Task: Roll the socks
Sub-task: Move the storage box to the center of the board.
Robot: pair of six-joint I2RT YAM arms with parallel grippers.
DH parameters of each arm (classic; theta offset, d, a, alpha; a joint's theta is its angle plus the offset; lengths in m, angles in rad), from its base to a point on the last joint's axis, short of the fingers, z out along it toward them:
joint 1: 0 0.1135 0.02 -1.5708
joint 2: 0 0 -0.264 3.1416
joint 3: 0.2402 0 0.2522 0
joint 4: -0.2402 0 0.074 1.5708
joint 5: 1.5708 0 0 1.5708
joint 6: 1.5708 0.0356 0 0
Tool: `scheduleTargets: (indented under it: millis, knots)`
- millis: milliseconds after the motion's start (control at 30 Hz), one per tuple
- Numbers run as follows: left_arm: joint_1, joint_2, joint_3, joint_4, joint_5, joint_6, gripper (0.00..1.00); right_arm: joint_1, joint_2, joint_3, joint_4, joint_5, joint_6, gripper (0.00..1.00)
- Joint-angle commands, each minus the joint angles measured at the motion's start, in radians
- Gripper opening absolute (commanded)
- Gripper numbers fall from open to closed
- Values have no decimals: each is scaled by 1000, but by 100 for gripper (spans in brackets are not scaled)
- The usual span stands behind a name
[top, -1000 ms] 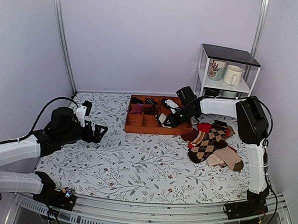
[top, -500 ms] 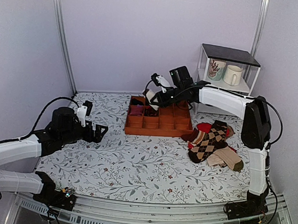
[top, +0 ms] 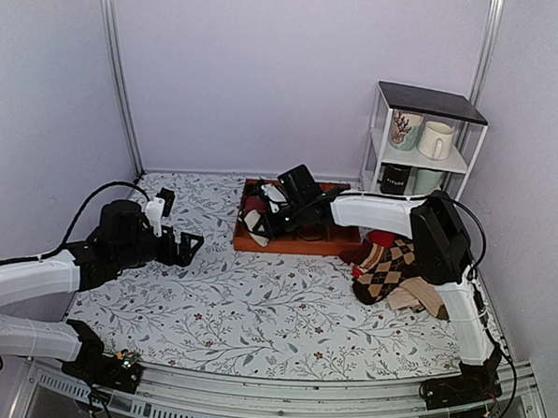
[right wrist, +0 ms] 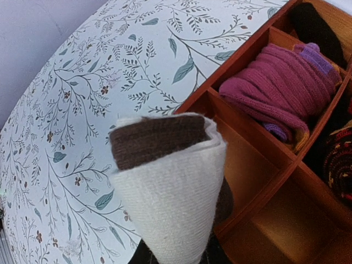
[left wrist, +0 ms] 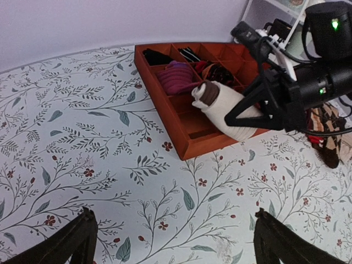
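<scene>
Right gripper (left wrist: 248, 109) clamped narrow on the rolled socks (left wrist: 223, 107), cream with a brown end showing, tilted over the tray (left wrist: 163, 110) at its near-left corner. Empty compartment (right wrist: 250, 162) just below, beside a magenta roll (right wrist: 278, 91). Left gripper (top: 185, 245) jaws wide, holding nothing, well apart over the table (top: 255, 301). Best handling, as I judge it: centre the roll over the compartment, lower until seated, and only then release, or it may unroll or catch a divider.

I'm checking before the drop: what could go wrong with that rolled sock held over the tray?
The rolled socks hang over the edge of the tray, so released here they may catch the rim and tumble onto the table. The right claw pinches only one end; the brown layers at the free end could loosen.
</scene>
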Motion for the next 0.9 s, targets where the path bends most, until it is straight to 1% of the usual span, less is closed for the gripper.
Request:
scheduleTargets:
  millis: [0,200,400,500,567,667,867]
  knots:
    - [14,2,9,28,11,-3,99,5,79,41,46,21,58,0]
    - [14,-4,5,30,13,6,99,6,120,68,84,44,91,0]
    - [14,-10,-1,31,13,18,100,18,58,33,194,125,91,0]
    - [14,-12,-6,33,13,21,100,25,41,21,223,180,60,0]
    - [14,-13,-9,36,14,24,100,25,63,48,198,193,35,0]
    - [14,-15,-11,36,13,29,100,26,111,107,98,187,-9,0]
    - [14,-21,-17,42,16,30,99,35,152,106,-3,127,-15,0]
